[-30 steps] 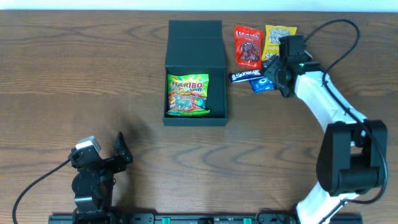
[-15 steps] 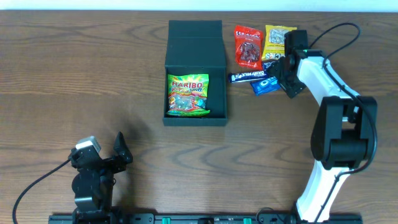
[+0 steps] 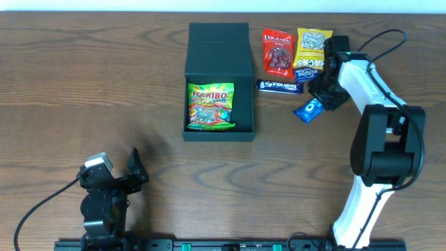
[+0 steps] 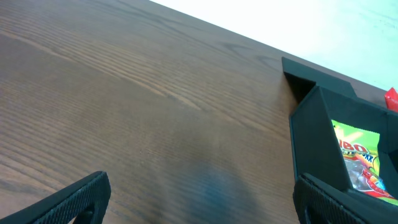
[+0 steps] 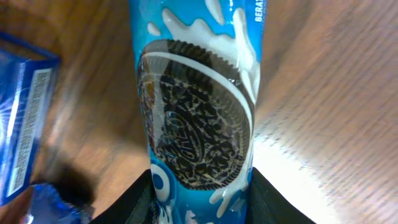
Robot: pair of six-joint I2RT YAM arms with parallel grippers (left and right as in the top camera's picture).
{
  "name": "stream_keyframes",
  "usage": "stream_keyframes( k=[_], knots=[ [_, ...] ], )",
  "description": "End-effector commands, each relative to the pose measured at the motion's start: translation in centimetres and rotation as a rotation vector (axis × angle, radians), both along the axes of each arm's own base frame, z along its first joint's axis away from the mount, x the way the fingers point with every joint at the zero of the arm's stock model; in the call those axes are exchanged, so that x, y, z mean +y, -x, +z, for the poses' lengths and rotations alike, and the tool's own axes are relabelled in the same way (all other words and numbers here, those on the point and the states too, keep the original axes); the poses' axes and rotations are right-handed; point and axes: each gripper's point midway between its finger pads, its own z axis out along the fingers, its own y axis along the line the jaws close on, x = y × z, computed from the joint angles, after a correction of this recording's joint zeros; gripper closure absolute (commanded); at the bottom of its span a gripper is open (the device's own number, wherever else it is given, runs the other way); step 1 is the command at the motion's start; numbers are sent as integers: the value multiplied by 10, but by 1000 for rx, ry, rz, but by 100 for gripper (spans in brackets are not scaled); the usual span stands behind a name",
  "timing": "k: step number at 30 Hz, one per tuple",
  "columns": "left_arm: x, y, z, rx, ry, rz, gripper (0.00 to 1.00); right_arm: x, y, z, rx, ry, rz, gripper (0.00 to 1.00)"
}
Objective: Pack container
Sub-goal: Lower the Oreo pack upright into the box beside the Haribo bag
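Note:
The dark green container [image 3: 219,56] sits open at the table's back middle, its lid flap lying flat behind it; a green Haribo packet [image 3: 210,106] lies inside. It also shows at the right of the left wrist view [image 4: 323,134]. My right gripper [image 3: 322,100] is shut on a blue Oreo packet [image 3: 307,109], which fills the right wrist view [image 5: 196,112] between the fingers [image 5: 121,202], held just above the table right of the container. My left gripper [image 3: 132,171] is open and empty near the front left.
A red snack packet [image 3: 278,51], a yellow packet [image 3: 313,43], a dark blue bar [image 3: 279,86] and another blue packet [image 3: 306,71] lie right of the container. A blue wrapper edge [image 5: 22,118] shows at the left of the right wrist view.
My right gripper has taken hold of the Oreo packet and pulled it away from the pile, toward the front right. The left arm has not moved.

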Motion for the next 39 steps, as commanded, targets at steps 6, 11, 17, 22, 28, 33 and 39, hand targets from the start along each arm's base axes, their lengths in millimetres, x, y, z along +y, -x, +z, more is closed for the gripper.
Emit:
stream_keyframes(
  k=[6,11,17,22,28,33,39],
  knots=[
    [2,1,-10,22,3,15,5,0,-2,29,51,-13,183,89],
    [2,1,-10,22,3,15,5,31,-27,78,-12,14,471,91],
    [2,1,-10,22,3,15,5,163,-41,122,-204,-131,1033,88],
    [2,1,-10,22,3,15,5,239,-14,118,-208,-154,1211,83],
    [2,1,-10,22,3,15,5,262,14,96,-106,-169,1088,86],
    [2,1,-10,22,3,15,5,256,31,73,-20,-174,976,88],
    [2,1,-10,22,3,15,5,253,35,61,1,-151,927,43]
  ],
)
